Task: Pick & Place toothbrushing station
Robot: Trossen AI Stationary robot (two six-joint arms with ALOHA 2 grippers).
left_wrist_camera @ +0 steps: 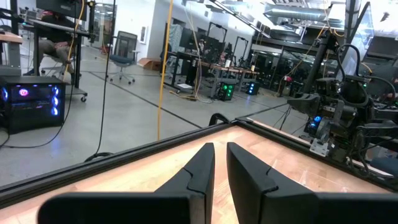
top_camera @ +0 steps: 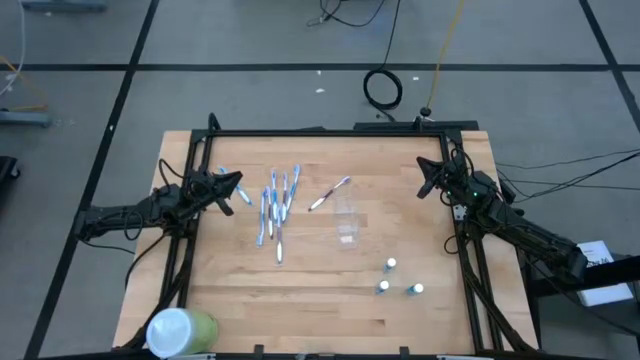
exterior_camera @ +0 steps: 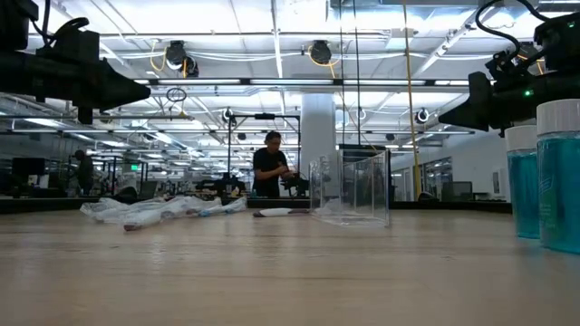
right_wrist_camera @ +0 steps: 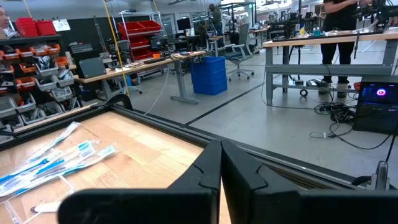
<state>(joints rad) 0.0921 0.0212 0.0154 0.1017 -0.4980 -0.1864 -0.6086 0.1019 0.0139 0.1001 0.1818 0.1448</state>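
Wooden table (top_camera: 320,290): left hand (top_camera: 236,180) seemingly slightly parted, right hand (top_camera: 427,179) pressed together, both raised at opposite edges.

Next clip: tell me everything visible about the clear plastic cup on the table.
The clear plastic cup is see-through, with thin, seemingly rigid walls; in the low view it looks boxy, lies on its side and appears empty. It rests directly on the wooden table, near its middle. The pinkish-purple brush lies just beside it, toward the far edge; whether they touch is unclear. The wrapped blue-and-white toothbrushes lie farther off toward the left arm. Neither tool is near it.
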